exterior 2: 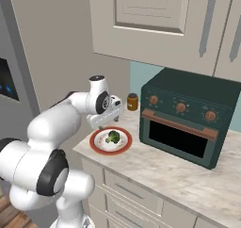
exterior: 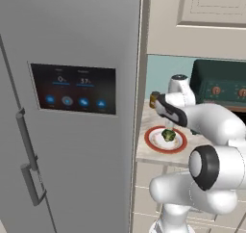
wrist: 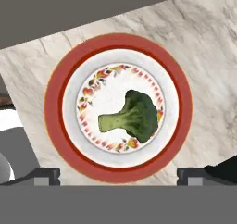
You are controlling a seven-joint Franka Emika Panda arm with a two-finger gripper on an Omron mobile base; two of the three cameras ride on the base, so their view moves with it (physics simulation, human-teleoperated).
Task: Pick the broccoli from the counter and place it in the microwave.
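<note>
End effector (wrist: 118,174): spread wide and grasping nothing, its two dark tips standing well apart at the bottom of the hand view, hung above the plate (wrist: 178,75) and aimed straight down so that the broccoli (wrist: 132,116) lies almost centred ahead of it, between the lines of the two tips; the wide spread judged to be there to let the floret pass between the fingers on a descent. Broccoli: one small dark-green floret, lying on its side in the well of the plate directly below the end effector, pale stem pointing to the left of the hand view, crown to the right; not touched. Plate: white, red-rimmed, with a ring of small painted motifs, resting flat on the tabletop (exterior 2: 179,175) beneath the end effector, near the slab's edge beside a tall grey fridge (exterior: 72,131). Microwave (exterior 2: 188,123): dark green box with knobs and a glass door, to the right of the end effector in the right base view, door shut; likely the destination. Jar (exterior 2: 132,101): small, brown, dark-lidded, beyond the end effector against the wall, clear of the approach. Judged step: poised before the pick, nothing yet lifted.
</note>
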